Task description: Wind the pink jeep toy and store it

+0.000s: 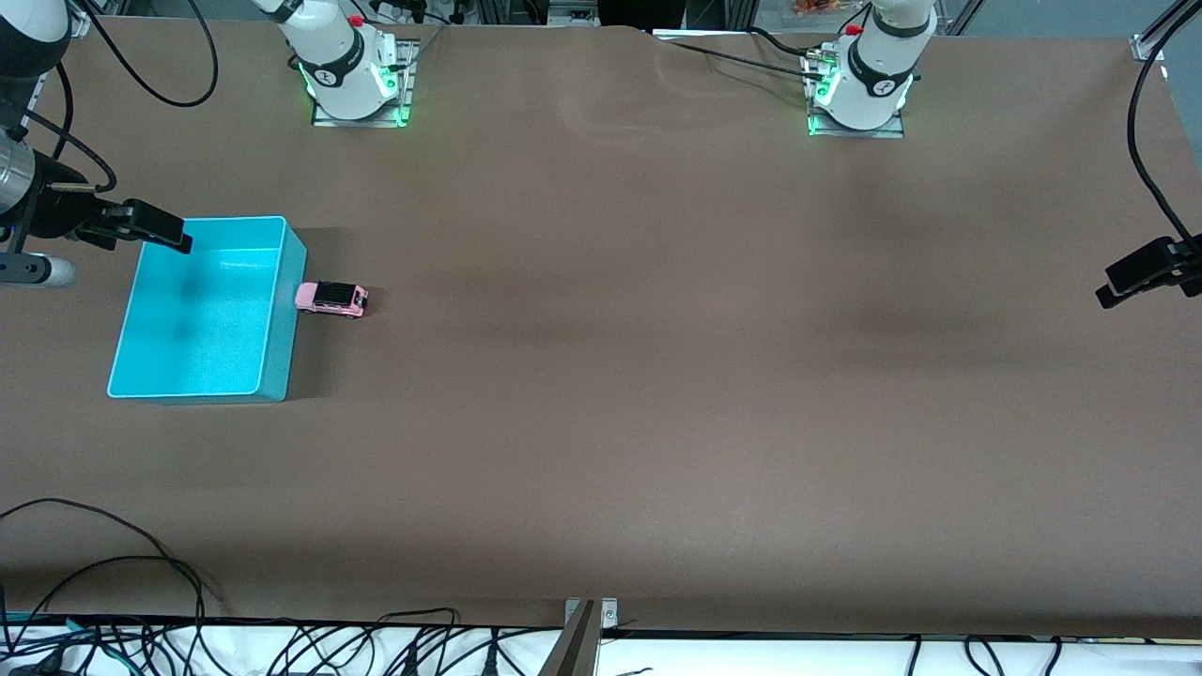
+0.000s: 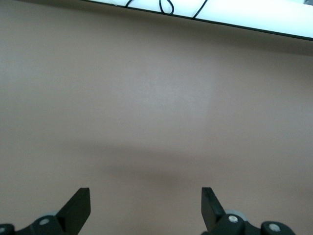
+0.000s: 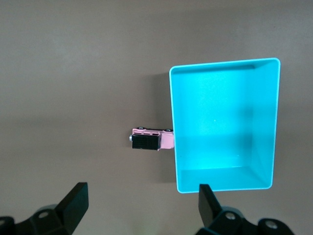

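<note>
The pink jeep toy (image 1: 331, 299) (image 3: 151, 139), with its black roof up, stands on the brown table right against the outer wall of the cyan bin (image 1: 282, 329) (image 3: 225, 62), on the side toward the left arm's end. Nothing lies in the bin. My right gripper (image 1: 174, 237) (image 3: 142, 188) hangs open and holds nothing, over the bin's rim at the right arm's end of the table. Out over the table's edge at the left arm's end, my left gripper (image 1: 1106, 286) (image 2: 145, 193) is open too, with only bare table under it.
Both arm bases (image 1: 352, 89) (image 1: 859, 94) stand along the table's edge farthest from the front camera. Black cables (image 1: 282, 643) and a metal bracket (image 1: 587, 620) run along the edge nearest the camera. A loose cable (image 1: 1150, 178) hangs by the left gripper.
</note>
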